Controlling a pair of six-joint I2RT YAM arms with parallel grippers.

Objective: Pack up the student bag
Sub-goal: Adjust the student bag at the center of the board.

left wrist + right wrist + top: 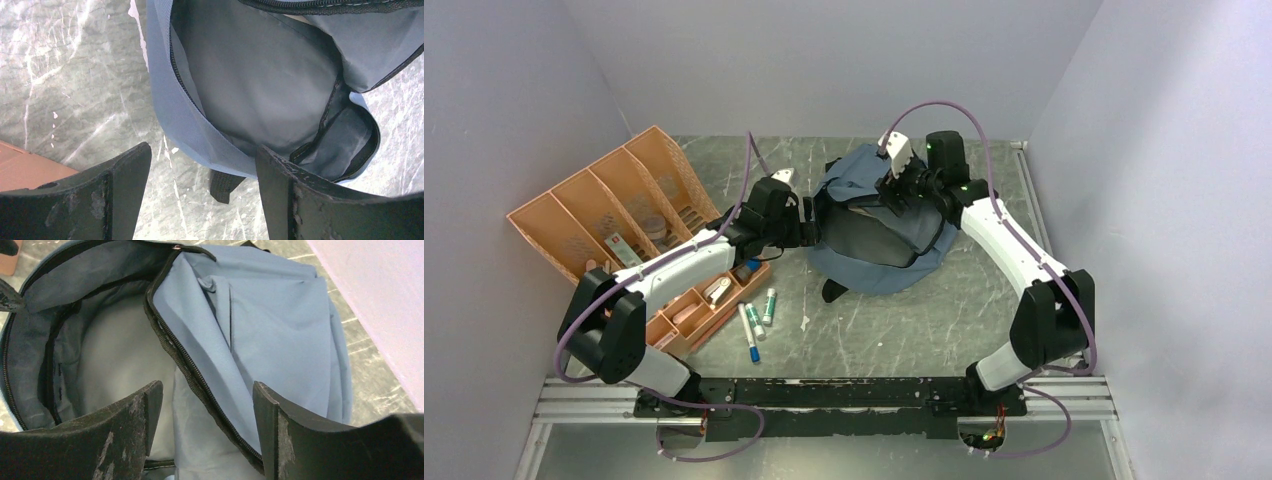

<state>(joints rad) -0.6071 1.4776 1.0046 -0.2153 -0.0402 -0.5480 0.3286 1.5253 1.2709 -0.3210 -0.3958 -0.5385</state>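
At the far middle of the counter (924, 320) lies the student bag (874, 265), unzipped, its grey lining exposed. From above, the inside is dark and hard to read. The left end effector (202, 155) sits at the bag's left rim, fingers spread, with the rim wall between them. The right end effector (207, 390) is over the far right side, fingers spread astride the zipper edge of the flap; contact cannot be judged. Left of the bag, the left arm partly covers the orange tray (604, 215). Markers (754, 322) lie just near of it.
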